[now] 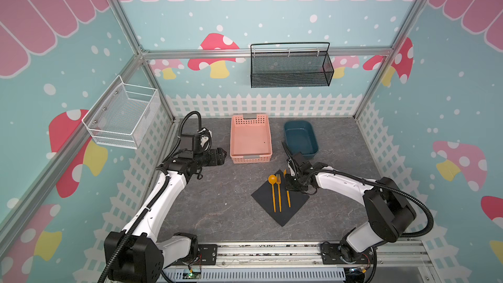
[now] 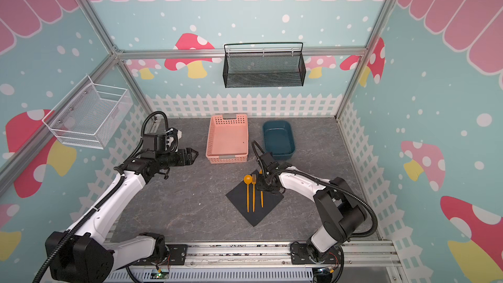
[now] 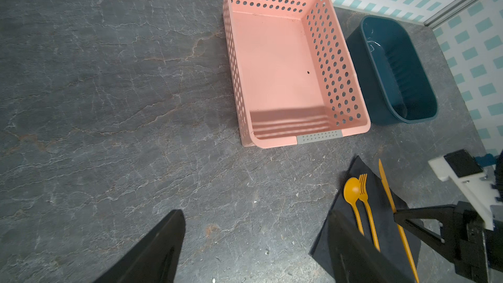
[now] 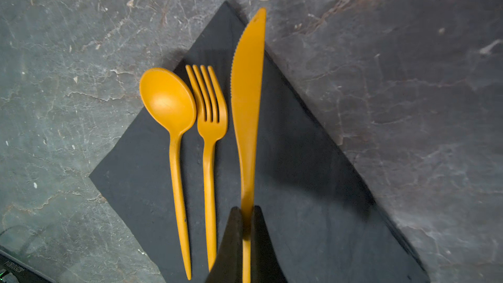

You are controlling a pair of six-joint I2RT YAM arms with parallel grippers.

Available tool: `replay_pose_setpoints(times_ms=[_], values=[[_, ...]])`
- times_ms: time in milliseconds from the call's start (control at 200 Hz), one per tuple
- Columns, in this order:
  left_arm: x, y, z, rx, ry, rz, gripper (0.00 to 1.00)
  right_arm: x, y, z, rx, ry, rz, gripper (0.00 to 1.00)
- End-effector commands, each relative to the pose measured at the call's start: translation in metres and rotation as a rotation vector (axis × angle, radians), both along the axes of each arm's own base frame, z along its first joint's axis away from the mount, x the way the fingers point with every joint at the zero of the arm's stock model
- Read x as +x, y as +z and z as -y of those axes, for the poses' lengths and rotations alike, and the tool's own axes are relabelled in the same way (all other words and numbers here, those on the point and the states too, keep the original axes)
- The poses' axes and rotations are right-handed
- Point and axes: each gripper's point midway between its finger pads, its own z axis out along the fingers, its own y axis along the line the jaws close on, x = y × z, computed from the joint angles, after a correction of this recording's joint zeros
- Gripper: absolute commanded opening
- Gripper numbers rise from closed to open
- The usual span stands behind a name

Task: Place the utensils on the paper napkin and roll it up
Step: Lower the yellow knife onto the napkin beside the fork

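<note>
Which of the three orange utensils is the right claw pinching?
The knife, the serrated one: the right claw is shut on its handle. The spoon and fork lie free beside it.

In the right wrist view the handle of the knife (image 4: 247, 99) can be seen between the fingers of the right gripper (image 4: 246, 210), and the picture's edge cuts off the near corner of the napkin (image 4: 299, 186). In the left wrist view a finger (image 3: 353, 249) of the left gripper (image 3: 255, 213) covers the handle ends of the spoon (image 3: 352, 191) and fork (image 3: 364, 197). Whether the knife touches the napkin is unclear.
</note>
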Motion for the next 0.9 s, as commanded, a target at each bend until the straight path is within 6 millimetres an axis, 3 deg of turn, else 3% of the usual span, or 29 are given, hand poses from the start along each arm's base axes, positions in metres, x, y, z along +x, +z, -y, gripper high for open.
replay_pose_setpoints(times_ms=[0, 550, 896], values=[[0.001, 0.004, 0.0, -0.012, -0.002, 0.017, 0.84, -0.003, -0.009, -0.003, 0.002, -0.006, -0.018, 0.0], [0.001, 0.003, 0.0, -0.013, -0.004, 0.014, 0.84, -0.01, -0.024, -0.006, -0.014, -0.006, -0.063, 0.01], [0.002, 0.002, 0.001, -0.012, -0.005, 0.011, 0.84, -0.013, -0.023, -0.003, -0.03, -0.014, -0.068, 0.01]])
